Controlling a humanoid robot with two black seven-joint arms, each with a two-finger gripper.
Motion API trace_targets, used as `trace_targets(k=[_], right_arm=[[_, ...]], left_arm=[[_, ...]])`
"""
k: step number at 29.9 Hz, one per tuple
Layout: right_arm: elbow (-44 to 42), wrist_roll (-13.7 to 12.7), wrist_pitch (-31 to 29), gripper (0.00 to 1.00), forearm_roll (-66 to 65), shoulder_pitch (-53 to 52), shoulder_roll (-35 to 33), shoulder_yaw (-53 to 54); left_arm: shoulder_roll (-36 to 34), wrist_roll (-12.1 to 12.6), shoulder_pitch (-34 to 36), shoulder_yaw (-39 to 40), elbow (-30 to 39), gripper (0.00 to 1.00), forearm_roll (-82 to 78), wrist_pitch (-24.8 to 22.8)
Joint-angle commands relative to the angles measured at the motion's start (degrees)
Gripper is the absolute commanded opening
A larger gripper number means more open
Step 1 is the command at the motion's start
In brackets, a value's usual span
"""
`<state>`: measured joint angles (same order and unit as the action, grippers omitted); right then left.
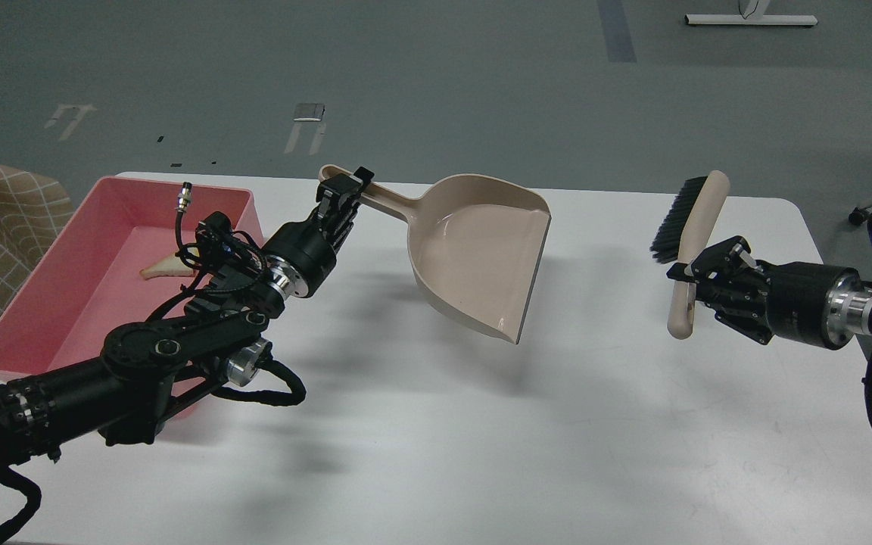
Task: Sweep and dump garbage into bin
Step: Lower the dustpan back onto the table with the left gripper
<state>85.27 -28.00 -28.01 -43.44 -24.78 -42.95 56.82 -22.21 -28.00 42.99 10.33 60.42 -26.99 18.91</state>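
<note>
Left fingers (345, 198) clamping smooth beige plastic dustpan (478, 253) handle, right fingers (697, 281) gripping black-bristled beige brush (689, 242), triangular white bread slice (167, 266) in shallow pink plastic tub (42, 303).

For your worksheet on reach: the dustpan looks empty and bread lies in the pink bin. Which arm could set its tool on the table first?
Hard to call; perhaps the right gripper, its brush over bare table.

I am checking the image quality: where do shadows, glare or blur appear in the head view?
Head view: soft, blurry shadows lie on the white table beneath the dustpan and the left arm; a faint sheen shows inside the dustpan; the brush and pink bin look sharp; no strong glare.
</note>
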Motion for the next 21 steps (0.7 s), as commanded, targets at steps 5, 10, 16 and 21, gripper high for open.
trace_targets(k=[5,10,16,21], right_arm=[[-4.23,0.0,0.01,0.02,-2.09,-7.73,-0.38,-13.47],[-5.2,0.0,0.01,0.02,-2.26,-10.55,-0.3,-17.7],[-6.96,0.0,0.01,0.02,-2.79,-14.77,-0.03,-22.54],[-7.31,0.0,0.01,0.04,-2.61,-17.06,-0.03,-25.44]], left_arm=[[1.2,0.0,-1.16,-0.22,-1.88,0.0,0.01,0.95],[1.29,0.0,-1.77,-0.31,-2.32,0.0,0.01,1.39],[2.61,0.0,-2.47,-0.31,-4.17,0.0,0.01,1.39],[4.1,0.0,-2.65,-0.31,-5.66,0.0,0.01,1.39]])
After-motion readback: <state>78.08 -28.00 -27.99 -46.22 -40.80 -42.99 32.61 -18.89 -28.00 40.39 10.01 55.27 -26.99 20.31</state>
